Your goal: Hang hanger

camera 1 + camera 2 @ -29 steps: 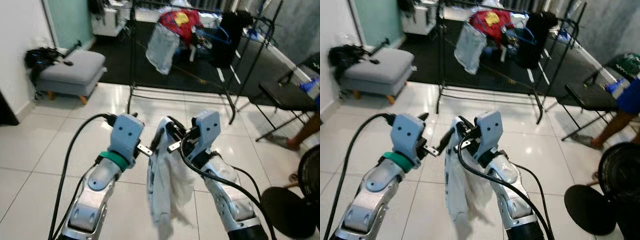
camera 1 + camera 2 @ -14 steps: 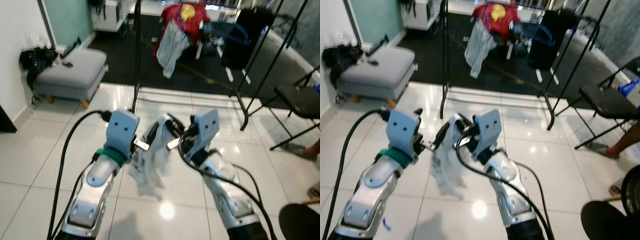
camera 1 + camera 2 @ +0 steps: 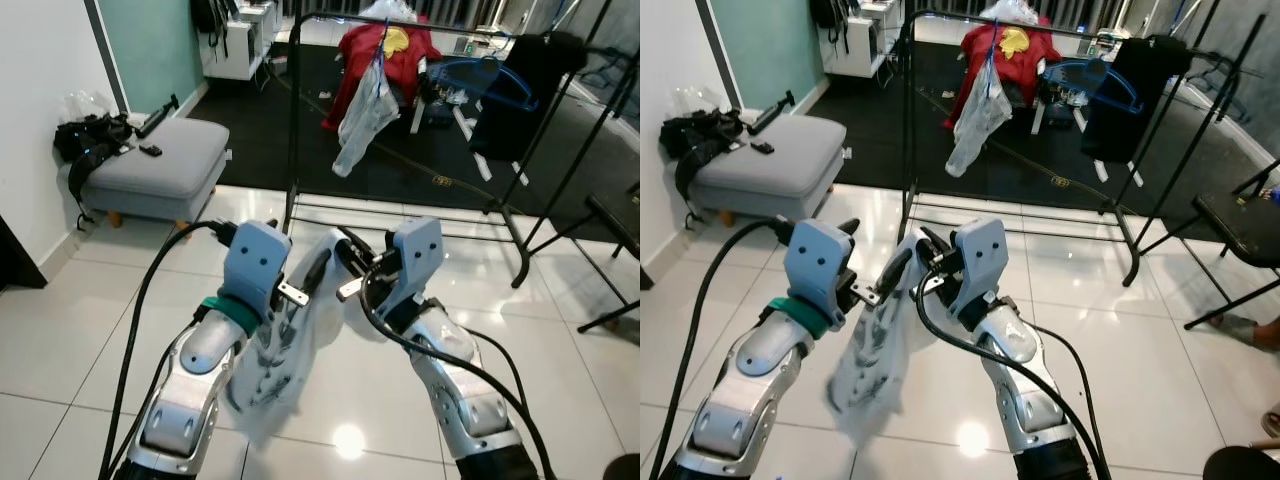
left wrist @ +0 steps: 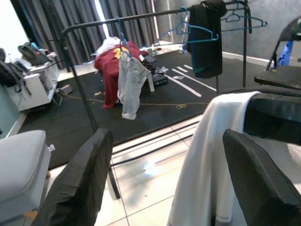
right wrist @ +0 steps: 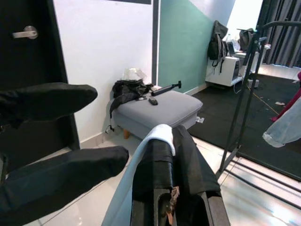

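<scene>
Two pincers meet above the tiled floor. The left pincer has fingers spread and the right pincer has fingers closed, one white garment draped between them. One clothes rack stands beyond, carrying several blue hangers.

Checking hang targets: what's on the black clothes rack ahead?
On the rack: a pale garment on a hanger, other blue hangers, a black garment. A red garment sits behind, not hanging from the rail.

Glossy floor tiles, soft cloth garment, black metal rack.
</scene>
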